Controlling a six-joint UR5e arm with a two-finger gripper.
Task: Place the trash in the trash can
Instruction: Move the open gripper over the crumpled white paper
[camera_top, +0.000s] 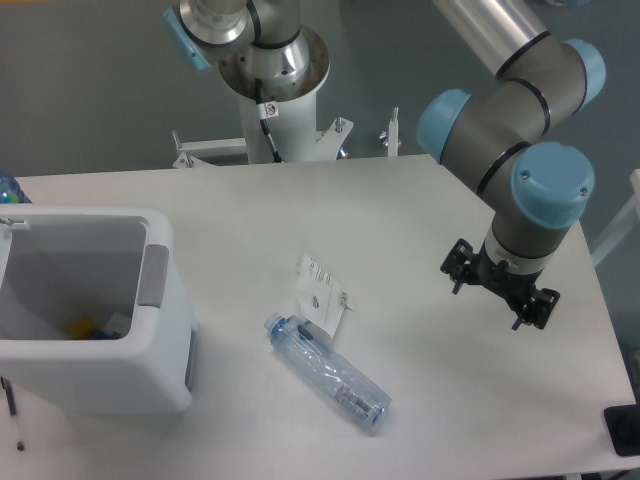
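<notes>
Bottle touching packet (flat), bin left, tool right

End effector fingers visible below wrist; trash can left edge cropped.

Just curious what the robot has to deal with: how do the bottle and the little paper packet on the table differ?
The bottle is clear plastic, long and rounded, with a bluish cap; the paper packet is white, opaque, flat and shorter, with tiny dark print. Both lie on the table next to each other, outside the trash can.
</notes>
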